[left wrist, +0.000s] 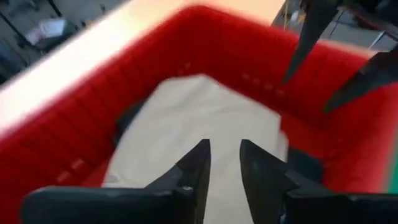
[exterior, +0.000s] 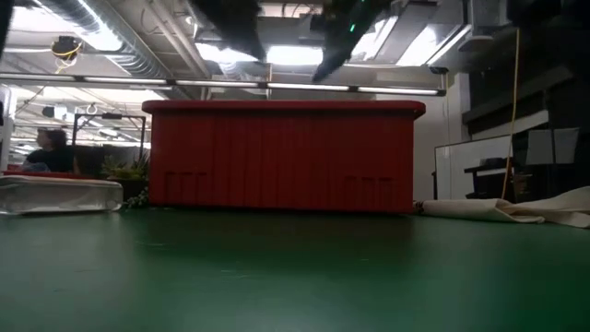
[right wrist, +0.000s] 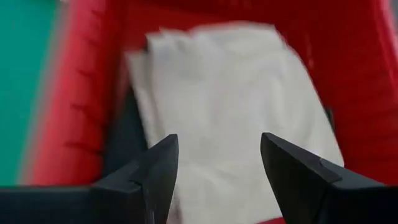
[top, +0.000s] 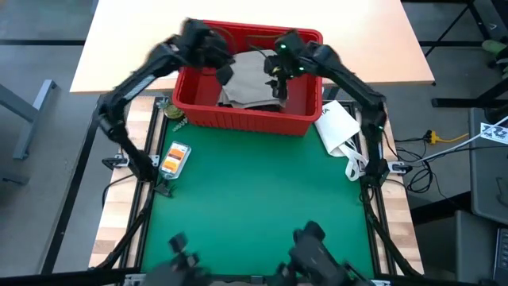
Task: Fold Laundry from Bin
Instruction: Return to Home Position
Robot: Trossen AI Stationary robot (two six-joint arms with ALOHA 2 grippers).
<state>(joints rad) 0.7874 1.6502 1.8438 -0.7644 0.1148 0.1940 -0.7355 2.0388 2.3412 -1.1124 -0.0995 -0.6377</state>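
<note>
"Where did the bin stand?"

"At the far edge of the green table (top: 254,206), in the middle. It was the red bin (top: 238,121), upright. The laundry (top: 246,83) lay inside it, a pale folded garment on top with something dark showing at its edges."

"And the arms?"

"Both reached over the bin, one from each side. The left gripper (left wrist: 224,149) hung above the pale garment, its fingers only narrowly parted and holding nothing. The right gripper (right wrist: 217,140) hung over the same garment, its fingers spread wide."

"Anything else on the table?"

"A white cloth bag just right of the bin, and a small orange-and-white packet (top: 175,156) near the left edge."
</note>
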